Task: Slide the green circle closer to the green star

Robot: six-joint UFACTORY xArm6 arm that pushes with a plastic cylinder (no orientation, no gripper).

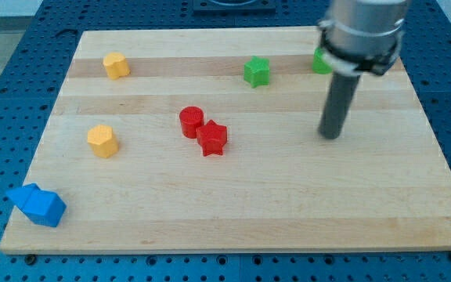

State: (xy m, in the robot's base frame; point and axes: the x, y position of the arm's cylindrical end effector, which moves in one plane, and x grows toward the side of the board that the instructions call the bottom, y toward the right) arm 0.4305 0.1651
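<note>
The green star (257, 71) lies near the view's top, right of centre. The green circle (320, 61) is to its right, partly hidden behind the arm's grey housing; its left side and bottom show. My tip (331, 136) rests on the board below the green circle and to the lower right of the green star, touching no block.
A red cylinder (191, 121) and a red star (212, 139) touch each other near the centre. Two yellow blocks lie at the left (116, 65) (102, 141). Two blue blocks (37, 205) sit at the wooden board's (288, 211) bottom left corner.
</note>
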